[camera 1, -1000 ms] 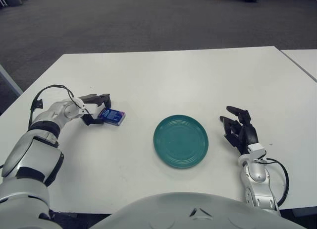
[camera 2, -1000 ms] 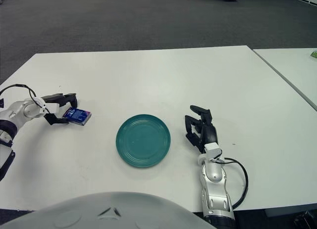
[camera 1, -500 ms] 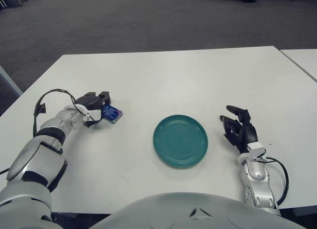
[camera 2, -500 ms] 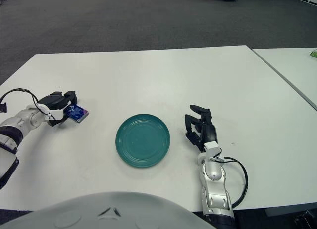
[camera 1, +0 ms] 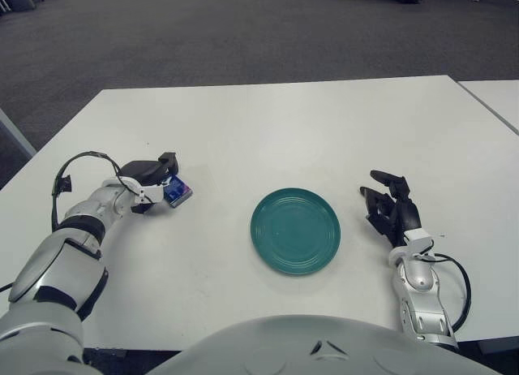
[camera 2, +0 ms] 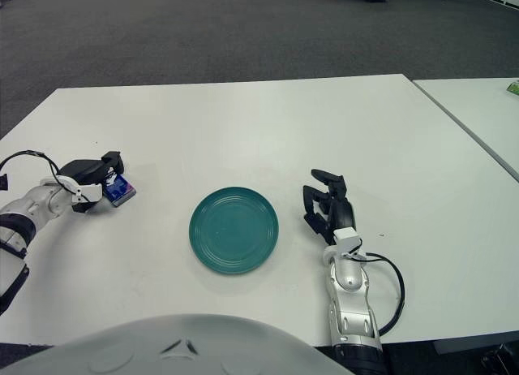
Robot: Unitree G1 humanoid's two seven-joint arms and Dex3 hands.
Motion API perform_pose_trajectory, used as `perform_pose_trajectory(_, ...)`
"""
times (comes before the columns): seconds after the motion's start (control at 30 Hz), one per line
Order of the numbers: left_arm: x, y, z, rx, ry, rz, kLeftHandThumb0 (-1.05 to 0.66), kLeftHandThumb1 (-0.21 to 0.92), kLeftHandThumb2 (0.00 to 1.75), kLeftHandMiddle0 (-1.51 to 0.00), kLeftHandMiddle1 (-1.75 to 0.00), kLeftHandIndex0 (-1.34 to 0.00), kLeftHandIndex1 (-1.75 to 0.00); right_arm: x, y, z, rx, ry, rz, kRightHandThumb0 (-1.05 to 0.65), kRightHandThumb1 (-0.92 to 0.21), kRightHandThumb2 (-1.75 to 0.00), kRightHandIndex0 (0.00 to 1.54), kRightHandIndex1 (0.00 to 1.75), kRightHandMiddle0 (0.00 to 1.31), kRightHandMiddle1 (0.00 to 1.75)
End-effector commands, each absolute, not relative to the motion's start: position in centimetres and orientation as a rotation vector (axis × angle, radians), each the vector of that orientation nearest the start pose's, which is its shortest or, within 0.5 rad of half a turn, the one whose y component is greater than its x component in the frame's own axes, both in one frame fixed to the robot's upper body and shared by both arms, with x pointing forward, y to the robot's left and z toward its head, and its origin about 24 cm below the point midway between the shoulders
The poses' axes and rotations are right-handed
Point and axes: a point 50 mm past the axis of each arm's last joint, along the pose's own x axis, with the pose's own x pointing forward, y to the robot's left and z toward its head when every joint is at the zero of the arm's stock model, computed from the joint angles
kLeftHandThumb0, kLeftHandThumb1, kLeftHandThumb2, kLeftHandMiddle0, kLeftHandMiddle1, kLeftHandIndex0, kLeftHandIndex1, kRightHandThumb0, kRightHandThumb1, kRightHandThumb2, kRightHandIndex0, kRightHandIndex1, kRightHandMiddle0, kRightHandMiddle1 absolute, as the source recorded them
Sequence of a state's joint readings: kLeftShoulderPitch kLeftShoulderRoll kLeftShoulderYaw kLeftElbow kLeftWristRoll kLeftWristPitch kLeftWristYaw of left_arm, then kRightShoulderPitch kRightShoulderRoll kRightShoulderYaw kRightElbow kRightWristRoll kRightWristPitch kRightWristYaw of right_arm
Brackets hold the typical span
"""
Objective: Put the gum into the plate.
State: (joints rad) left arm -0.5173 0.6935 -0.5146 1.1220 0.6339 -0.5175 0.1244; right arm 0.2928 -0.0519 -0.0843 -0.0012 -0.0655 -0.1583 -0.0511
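A small blue gum pack (camera 1: 178, 192) is tilted up between the fingers of my left hand (camera 1: 154, 183), which is shut on it at the left of the white table (camera 1: 268, 123). The pack shows again in the right eye view as a blue gum pack (camera 2: 118, 190) under the left hand (camera 2: 93, 181). A round teal plate (camera 1: 295, 230) lies flat in the middle, well to the right of the pack and with nothing on it. My right hand (camera 1: 391, 210) shows to the right of the plate with its dark fingers loosely spread, holding nothing.
A second white table (camera 1: 495, 99) stands at the far right behind a narrow gap. Grey carpet floor lies beyond the far table edge. A black cable loops over my left forearm (camera 1: 77, 164).
My left hand has closed on the gum pack, turned it up onto an edge and drawn it slightly to the left. The right hand and the plate stayed put.
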Motion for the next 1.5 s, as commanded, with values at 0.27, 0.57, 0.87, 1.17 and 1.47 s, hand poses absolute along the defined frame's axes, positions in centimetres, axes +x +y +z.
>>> perform_pose_trajectory(0.27, 28.7, 27.0, 3.6, 1.150, 0.080, -0.466, 0.00, 0.09, 1.57, -0.79, -1.69, -0.56, -1.75, 17.1, -20.0, -2.9, -0.128, 0.284, -0.194, -0.65, -0.92, -0.62, 0.43, 0.50, 0.03, 1.06)
perform_pose_trajectory(0.57, 28.3, 23.7, 8.1, 0.995, -0.090, -0.506, 0.00, 0.07, 1.58, -0.82, -1.67, -0.57, -1.75, 17.2, -19.9, -2.9, -0.125, 0.283, -0.197, -0.64, -0.92, -0.63, 0.44, 0.51, 0.03, 1.05)
perform_pose_trajectory(0.87, 26.6, 20.4, 13.6, 0.811, -0.163, -0.578, 0.00, 0.10, 1.54, -0.80, -1.66, -0.55, -1.75, 17.2, -19.9, -2.9, -0.124, 0.281, -0.200, -0.63, -0.92, -0.64, 0.46, 0.52, 0.04, 1.05)
perform_pose_trajectory(1.17, 26.4, 19.8, 13.4, 0.678, -0.179, -0.590, 0.00, 0.12, 1.53, -0.78, -1.68, -0.53, -1.75, 17.2, -20.0, -3.0, -0.117, 0.280, -0.205, -0.62, -0.92, -0.63, 0.46, 0.53, 0.04, 1.06)
perform_pose_trajectory(1.47, 26.3, 19.2, 13.6, 0.640, -0.191, -0.606, 0.00, 0.15, 1.50, -0.74, -1.71, -0.50, -1.75, 17.3, -20.0, -3.0, -0.108, 0.277, -0.203, -0.64, -0.92, -0.63, 0.46, 0.53, 0.05, 1.06)
